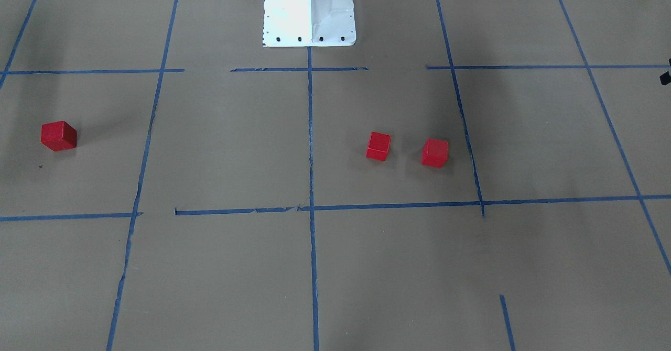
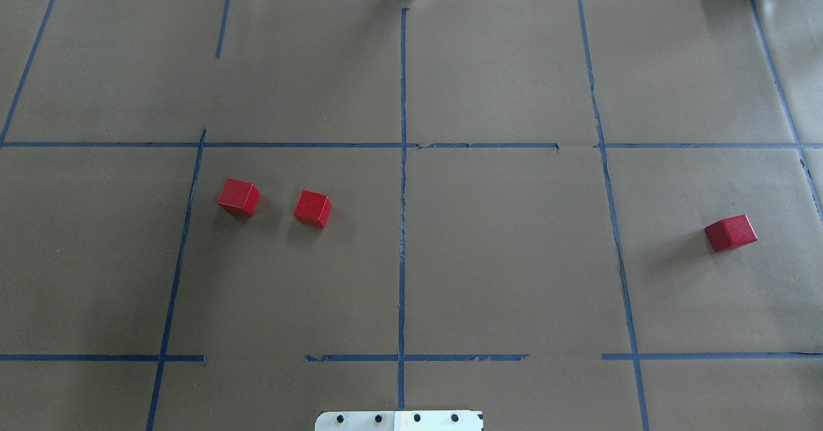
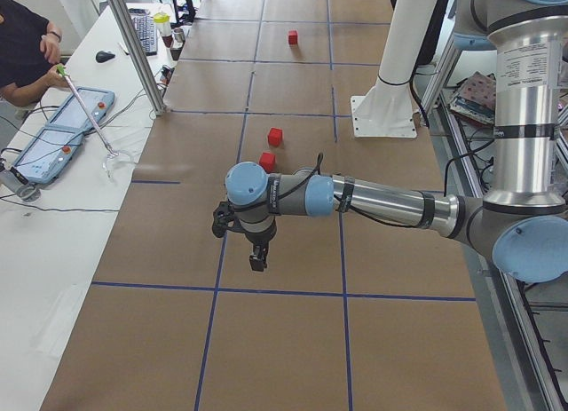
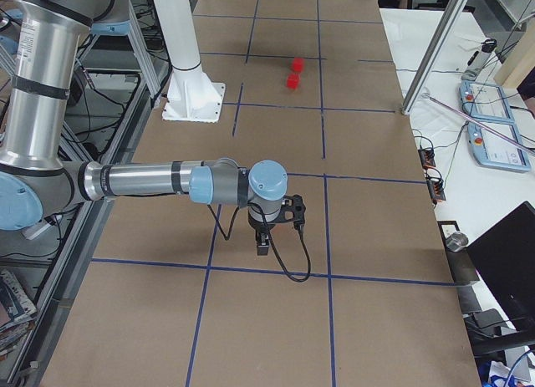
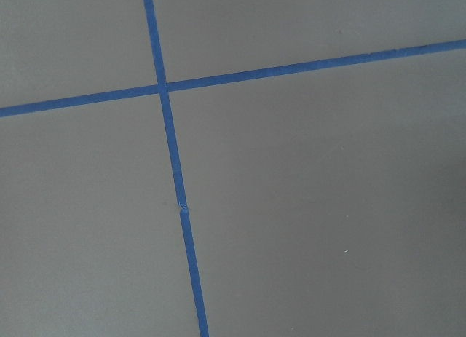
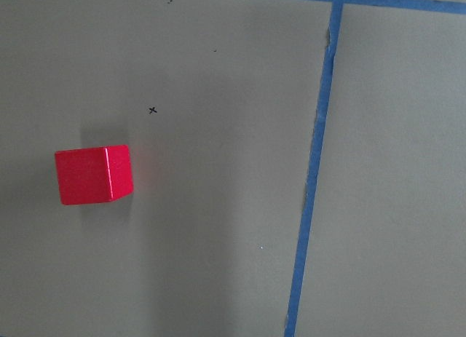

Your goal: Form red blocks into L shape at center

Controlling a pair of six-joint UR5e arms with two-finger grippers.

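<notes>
Red matte cubes, three small ones, sit on the brown paper-covered table [image 2: 514, 257]; the first red cube [image 2: 238, 197] and second red cube [image 2: 312, 208] lie near each other, apart, left of the central blue tape line [image 2: 402, 225]; the third red cube [image 2: 730, 233] lies well apart in the right-hand cell; the left fingers [image 3: 257, 262] and right fingers [image 4: 262, 249] hang above the paper; I cannot tell how far open either pair is.

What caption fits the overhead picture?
Three red blocks apart on brown paper: two left of the middle blue line, one far right.
</notes>
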